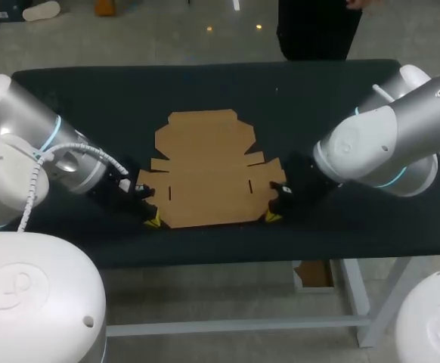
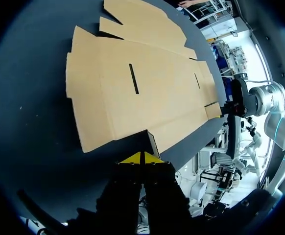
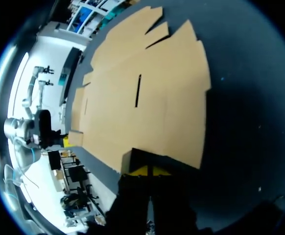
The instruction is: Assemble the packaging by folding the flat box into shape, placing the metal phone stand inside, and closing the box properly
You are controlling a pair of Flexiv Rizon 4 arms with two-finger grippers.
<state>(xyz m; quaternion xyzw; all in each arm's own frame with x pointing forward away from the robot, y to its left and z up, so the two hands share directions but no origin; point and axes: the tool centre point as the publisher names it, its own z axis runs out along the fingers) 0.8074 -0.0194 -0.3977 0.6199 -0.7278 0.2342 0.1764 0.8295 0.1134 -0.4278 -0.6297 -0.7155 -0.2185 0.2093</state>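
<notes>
A flat brown cardboard box blank point(image 1: 209, 168) lies unfolded in the middle of the black table point(image 1: 91, 98). My left gripper point(image 1: 153, 221) is shut at the blank's near left corner, its yellow tips pressed together at the cardboard's edge point(image 2: 142, 157). My right gripper point(image 1: 270, 217) is shut at the near right corner, its tips likewise at the edge of the blank point(image 3: 150, 170). Whether either gripper pinches the cardboard is not visible. In each wrist view the blank point(image 2: 147, 88) point(image 3: 147, 98) spreads out ahead of the fingers. No metal phone stand is in view.
The table's front edge point(image 1: 227, 253) runs just on the near side of both grippers. Bare black surface lies to the left, right and far side of the blank.
</notes>
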